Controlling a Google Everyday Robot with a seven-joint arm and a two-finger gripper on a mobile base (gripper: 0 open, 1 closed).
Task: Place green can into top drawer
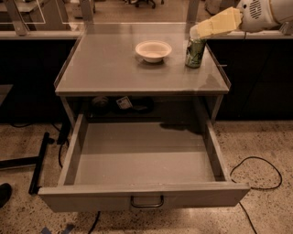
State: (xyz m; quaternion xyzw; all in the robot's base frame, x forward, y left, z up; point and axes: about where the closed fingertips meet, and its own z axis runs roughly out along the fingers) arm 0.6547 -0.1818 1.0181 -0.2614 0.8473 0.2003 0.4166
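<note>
Camera view faces the cabinet front. The can [195, 54] stands upright toward the back right of the counter [110, 68], right of the bowl [153, 49] and apart from it. The end effector [198, 33] sits above the can's top rim. I can't tell how far open it is, or whether it has any hold on the can.

To grasp well, I'd say it should settle lower around the can's body and close squarely rather than pinch the rim, so the can doesn't tip toward the counter's right edge. It should then lift straight up before carrying forward over the drawer [137, 195], which is pulled well out below.

The arm [261, 11] reaches in from the upper right, nearly level, its pale yellow end angled slightly down toward the can.
</note>
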